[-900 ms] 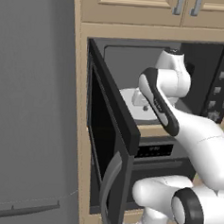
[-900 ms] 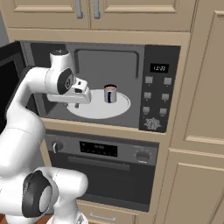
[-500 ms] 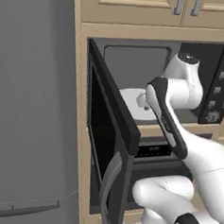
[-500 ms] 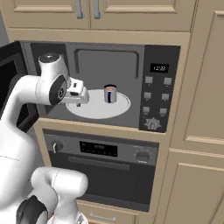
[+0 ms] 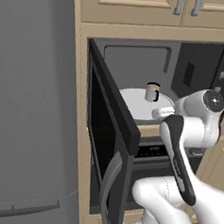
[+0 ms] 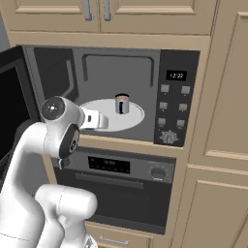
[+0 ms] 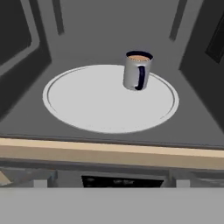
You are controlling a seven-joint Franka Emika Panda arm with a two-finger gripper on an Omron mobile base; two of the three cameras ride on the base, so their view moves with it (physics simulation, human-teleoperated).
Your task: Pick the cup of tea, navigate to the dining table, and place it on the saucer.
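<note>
Cup of tea [image 7: 138,70] upright on turntable [image 7: 87,105] — apparently untouched.

Arm folded, hand tilted, pointing forward and down

The white arm rises from the base, bends sharply at the elbow and holds the gripper [image 6: 102,121] out angled downward at chest height (its jaws are too foreshortened to judge), nothing visibly between them.

Setting: domestic kitchen, rendered. Evidence: wall of beige wooden cabinets [image 6: 213,97] with metal handles; built-in microwave [image 6: 111,92], door [image 5: 107,132] swung open, round white turntable [image 7: 109,98] inside carrying a mug of tea [image 7: 137,70]; keypad and clock panel [image 6: 175,104] at its right; built-in oven [image 6: 121,189] directly beneath; tall grey refrigerator [image 5: 34,103] beside.
</note>
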